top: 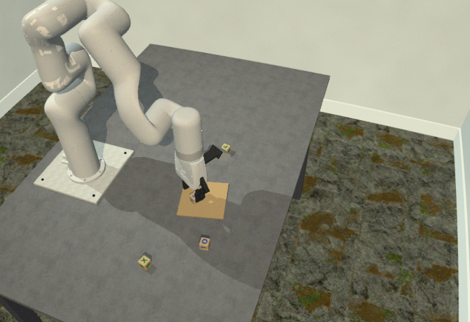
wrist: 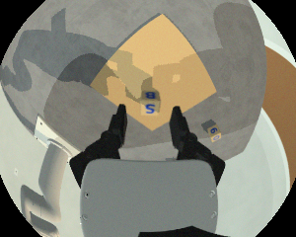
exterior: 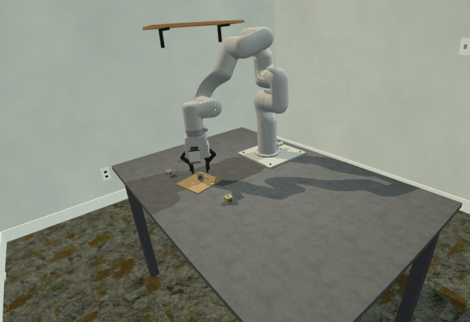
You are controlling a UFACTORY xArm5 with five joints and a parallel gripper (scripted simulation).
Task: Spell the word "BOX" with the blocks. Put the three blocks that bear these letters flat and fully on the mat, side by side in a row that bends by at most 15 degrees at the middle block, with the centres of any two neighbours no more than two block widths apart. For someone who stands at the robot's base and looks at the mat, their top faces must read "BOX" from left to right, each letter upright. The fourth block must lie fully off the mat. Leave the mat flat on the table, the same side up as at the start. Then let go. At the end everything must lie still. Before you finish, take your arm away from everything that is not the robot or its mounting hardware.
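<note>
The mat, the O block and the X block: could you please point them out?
Mat (top: 213, 206), top view, bare part.
O block (top: 204, 241), top view, lettered top face.
X block (top: 144, 261), top view, lettered top face.
</note>
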